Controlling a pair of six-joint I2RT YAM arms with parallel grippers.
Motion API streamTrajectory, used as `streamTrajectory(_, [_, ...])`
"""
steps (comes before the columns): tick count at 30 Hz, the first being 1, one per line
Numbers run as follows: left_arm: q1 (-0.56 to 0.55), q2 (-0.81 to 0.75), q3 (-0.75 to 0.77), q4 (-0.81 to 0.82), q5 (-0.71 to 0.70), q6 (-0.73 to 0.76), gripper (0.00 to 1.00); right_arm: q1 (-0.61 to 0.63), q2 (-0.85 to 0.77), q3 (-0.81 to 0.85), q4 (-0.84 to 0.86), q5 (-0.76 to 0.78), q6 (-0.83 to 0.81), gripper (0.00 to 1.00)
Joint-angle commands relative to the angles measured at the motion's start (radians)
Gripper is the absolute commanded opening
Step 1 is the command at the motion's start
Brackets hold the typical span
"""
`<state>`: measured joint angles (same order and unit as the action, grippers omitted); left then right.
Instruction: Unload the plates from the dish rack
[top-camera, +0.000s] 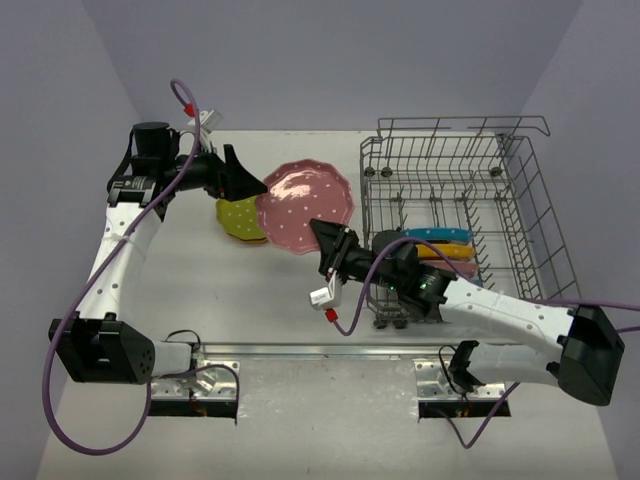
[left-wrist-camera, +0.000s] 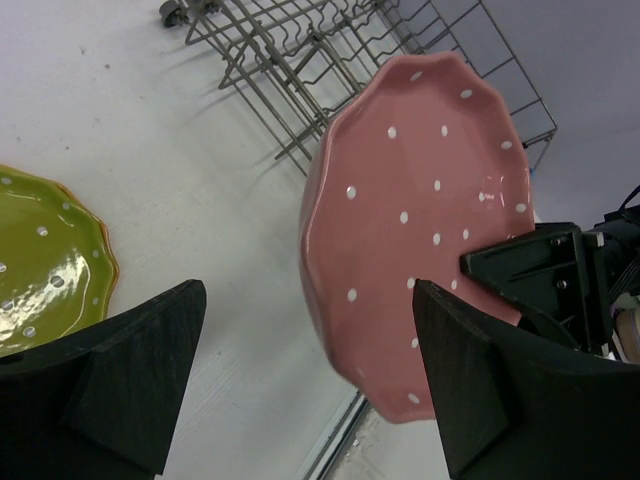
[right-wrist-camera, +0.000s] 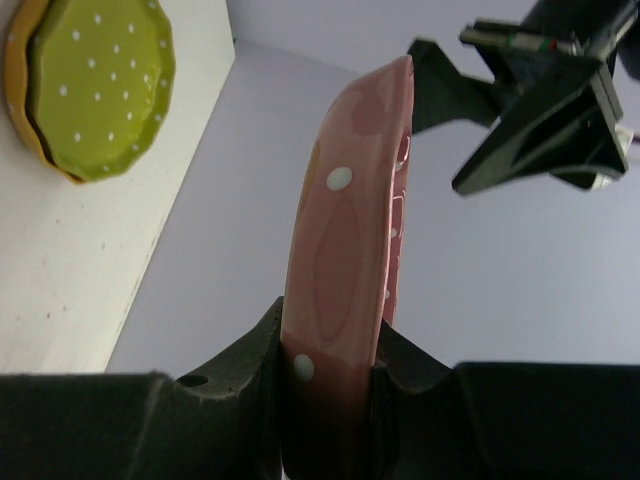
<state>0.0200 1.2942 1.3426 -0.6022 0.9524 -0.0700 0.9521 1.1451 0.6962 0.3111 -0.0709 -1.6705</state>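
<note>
A pink plate (top-camera: 305, 203) hangs above the table, left of the dish rack (top-camera: 520, 200). My right gripper (top-camera: 332, 243) is shut on its near rim; in the right wrist view the plate (right-wrist-camera: 350, 250) stands edge-on between the jaws of that gripper (right-wrist-camera: 330, 400). My left gripper (top-camera: 247, 180) is open at the plate's far-left rim. In the left wrist view the plate (left-wrist-camera: 420, 200) sits beside the right finger (left-wrist-camera: 480, 390), with a wide gap to the left finger. Blue (top-camera: 438, 235), orange-yellow (top-camera: 447, 251) and pink (top-camera: 455, 268) plates stand in the rack.
A lime green plate (top-camera: 240, 215) lies stacked on an orange-yellow plate (top-camera: 247, 237) on the table, under the left gripper and left of the held plate. The rack's wire side (left-wrist-camera: 300, 60) stands close to the right of the held plate. Grey walls enclose the table.
</note>
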Motion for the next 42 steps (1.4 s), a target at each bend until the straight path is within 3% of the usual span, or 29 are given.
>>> streamTrajectory(1, [-0.009, -0.001, 0.000, 0.015, 0.045, 0.003, 0.79, 0.046, 0.005, 0.027, 0.344, 0.005, -0.102, 0.00])
streamTrajectory(9, [-0.009, 0.065, -0.048, -0.029, 0.127, 0.065, 0.56, 0.074, 0.111, 0.020, 0.543, 0.005, -0.141, 0.00])
streamTrajectory(16, [-0.009, 0.112, -0.061, -0.128, 0.217, 0.181, 0.26, 0.073, 0.117, 0.010, 0.536, 0.014, -0.137, 0.00])
streamTrajectory(18, [-0.009, 0.113, -0.066, -0.143, 0.255, 0.201, 0.02, 0.074, 0.117, 0.009, 0.503, 0.050, -0.131, 0.15])
streamTrajectory(19, [-0.009, 0.111, -0.066, -0.144, 0.264, 0.203, 0.00, 0.073, 0.116, 0.013, 0.478, 0.062, -0.121, 0.23])
streamTrajectory(21, [-0.009, 0.111, -0.065, -0.143, 0.273, 0.206, 0.00, 0.074, 0.111, 0.021, 0.456, 0.083, -0.103, 0.37])
streamTrajectory(24, [0.001, 0.116, -0.065, -0.118, 0.275, 0.185, 0.00, 0.073, 0.092, 0.054, 0.336, 0.164, -0.038, 0.72])
streamTrajectory(27, [0.053, 0.140, -0.054, -0.082, 0.291, 0.158, 0.00, 0.068, 0.071, 0.055, 0.270, 0.208, 0.011, 0.95])
streamTrajectory(28, [0.078, 0.149, -0.048, -0.063, 0.290, 0.144, 0.00, 0.064, 0.058, 0.044, 0.256, 0.219, 0.018, 0.98])
streamTrajectory(32, [0.178, 0.183, -0.039, 0.056, 0.284, 0.011, 0.00, 0.049, -0.006, 0.000, 0.199, 0.259, 0.049, 0.99])
streamTrajectory(36, [0.232, 0.245, -0.008, 0.122, 0.155, -0.032, 0.00, 0.013, -0.047, 0.018, 0.098, 0.312, 0.147, 0.99])
streamTrajectory(42, [0.236, 0.375, 0.000, 0.211, -0.046, -0.034, 0.00, -0.119, -0.096, 0.181, -0.211, 0.379, 0.491, 0.99])
